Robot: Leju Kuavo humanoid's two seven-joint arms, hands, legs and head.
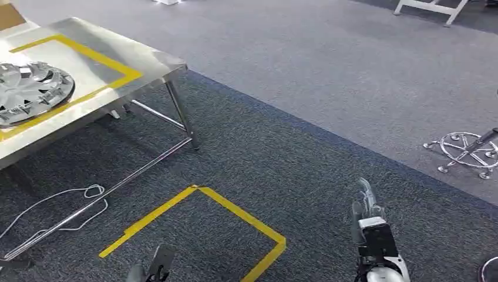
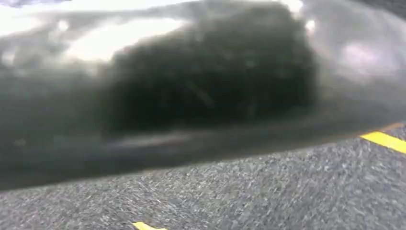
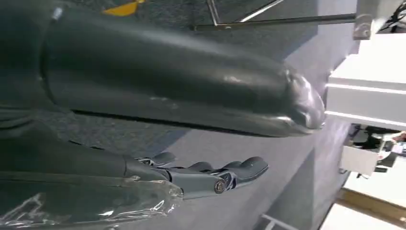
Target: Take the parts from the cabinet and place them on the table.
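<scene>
A silver wheel cover (image 1: pixel 32 91) lies on the steel table (image 1: pixel 141 59) at the far left, inside a yellow tape outline. My right hand (image 1: pixel 367 208) hangs low at the right over the dark carpet, well away from the table. In the right wrist view this hand (image 3: pixel 210 175) has its fingers stretched out, its thick thumb (image 3: pixel 191 91) apart from them, and nothing in it. My left hand (image 1: pixel 154 265) shows at the bottom edge with its fingers apart, also holding nothing. The left wrist view is blurred and dark.
A yellow tape square (image 1: pixel 235 211) marks the carpet ahead of me. A white cable (image 1: pixel 59 202) lies by the table's legs (image 1: pixel 182 114). A chrome stool base (image 1: pixel 467 150) stands at the right, and a white frame (image 1: pixel 428 7) at the far back.
</scene>
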